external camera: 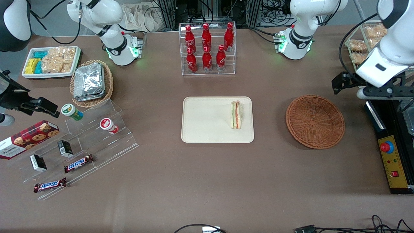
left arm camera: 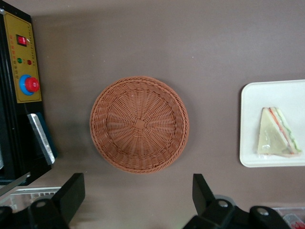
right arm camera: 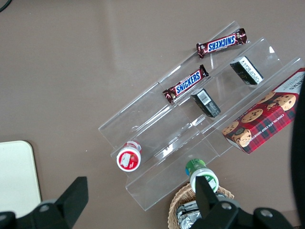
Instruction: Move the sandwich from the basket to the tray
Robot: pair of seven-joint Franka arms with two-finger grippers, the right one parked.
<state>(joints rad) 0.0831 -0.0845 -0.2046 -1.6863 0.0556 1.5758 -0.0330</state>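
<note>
The sandwich (external camera: 236, 115) (left arm camera: 276, 134), a pale wedge with red, green and yellow layers, lies on the cream tray (external camera: 207, 129) (left arm camera: 250, 124), near the tray edge closest to the basket. The reddish-brown wicker basket (external camera: 315, 121) (left arm camera: 139, 124) sits on the table with nothing in it, beside the tray toward the working arm's end. My gripper (external camera: 339, 84) (left arm camera: 137, 193) hangs high above the table by the basket's rim, farther from the front camera than the basket's middle. It is open, with only bare table between its fingers.
A black control box with a red button (external camera: 391, 161) (left arm camera: 26, 62) stands close to the basket at the table's end. A rack of red bottles (external camera: 207, 48) stands farther back than the tray. A clear stepped stand with snacks (external camera: 90, 136) and a foil-pack basket (external camera: 91, 82) lie toward the parked arm's end.
</note>
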